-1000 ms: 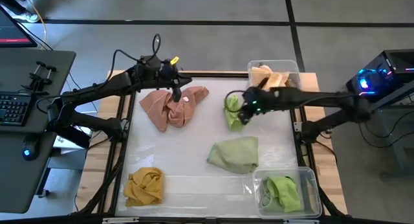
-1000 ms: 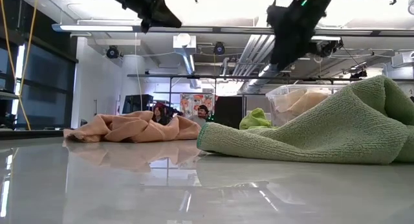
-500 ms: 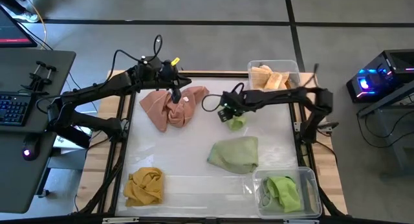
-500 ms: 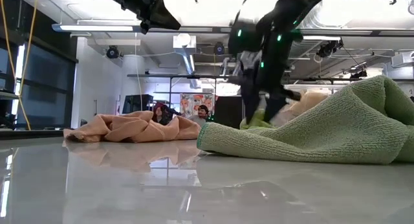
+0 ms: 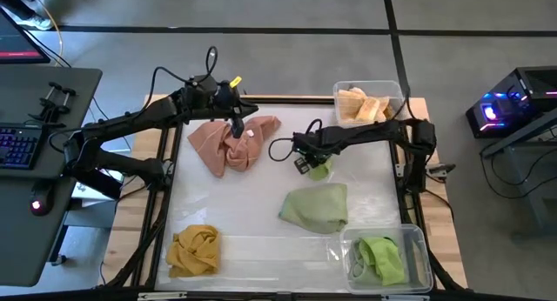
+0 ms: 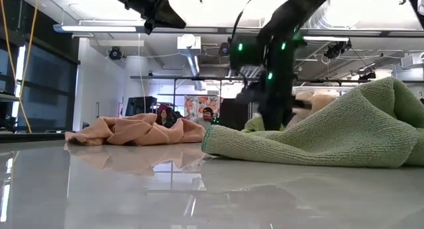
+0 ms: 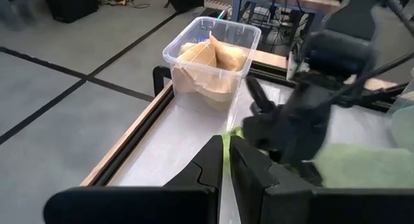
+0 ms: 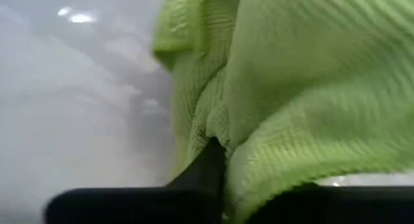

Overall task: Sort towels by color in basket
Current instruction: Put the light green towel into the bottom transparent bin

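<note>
Towels scattered on white table [image 5: 261,214]: small bright green towel [image 5: 319,165] near centre, clamped in right gripper [image 5: 306,160] and resting on the surface; larger pale green towel [image 5: 317,207] just in front of it; salmon towel [image 5: 231,143] left of centre; mustard towel [image 5: 193,250] at front left corner. Peach towels [image 5: 363,103] in clear bin [image 5: 369,87] at back right; green towel [image 5: 383,257] in clear bin [image 5: 419,242] at front right. Left gripper [image 5: 237,123] poised above salmon towel, fingers closed together, empty.
</note>
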`<state>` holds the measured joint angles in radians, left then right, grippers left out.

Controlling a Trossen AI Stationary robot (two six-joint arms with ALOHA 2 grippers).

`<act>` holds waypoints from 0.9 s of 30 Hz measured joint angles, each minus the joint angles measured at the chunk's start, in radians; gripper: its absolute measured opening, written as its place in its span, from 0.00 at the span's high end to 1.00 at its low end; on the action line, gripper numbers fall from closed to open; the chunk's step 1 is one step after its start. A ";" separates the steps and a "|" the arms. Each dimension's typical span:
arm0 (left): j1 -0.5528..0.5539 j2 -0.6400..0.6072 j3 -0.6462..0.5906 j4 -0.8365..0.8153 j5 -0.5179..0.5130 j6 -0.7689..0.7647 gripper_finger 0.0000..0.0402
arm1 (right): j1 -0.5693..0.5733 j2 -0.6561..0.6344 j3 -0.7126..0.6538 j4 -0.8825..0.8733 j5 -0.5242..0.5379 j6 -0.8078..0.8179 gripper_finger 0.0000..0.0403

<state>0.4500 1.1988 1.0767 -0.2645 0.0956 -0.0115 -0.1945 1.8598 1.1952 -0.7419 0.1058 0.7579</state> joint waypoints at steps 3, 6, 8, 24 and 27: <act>0.000 0.000 0.000 0.005 0.000 -0.013 0.96 | 0.019 -0.108 0.045 -0.043 -0.034 -0.036 0.96; 0.000 0.000 0.000 0.002 0.000 -0.014 0.96 | 0.064 -0.224 0.102 -0.116 -0.075 -0.097 0.92; 0.000 0.000 0.000 0.001 0.000 -0.014 0.96 | 0.118 -0.299 0.144 -0.151 -0.131 -0.137 0.93; -0.004 0.000 0.000 0.007 0.000 -0.043 0.96 | 0.914 -0.575 0.201 -0.376 -0.423 0.291 0.97; -0.024 -0.004 0.000 0.018 0.010 -0.084 0.96 | 1.026 -0.542 0.160 -0.357 -0.310 0.270 0.98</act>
<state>0.4260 1.1946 1.0767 -0.2463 0.1058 -0.0951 0.8316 1.3177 1.3550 -1.0986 -0.2046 1.0279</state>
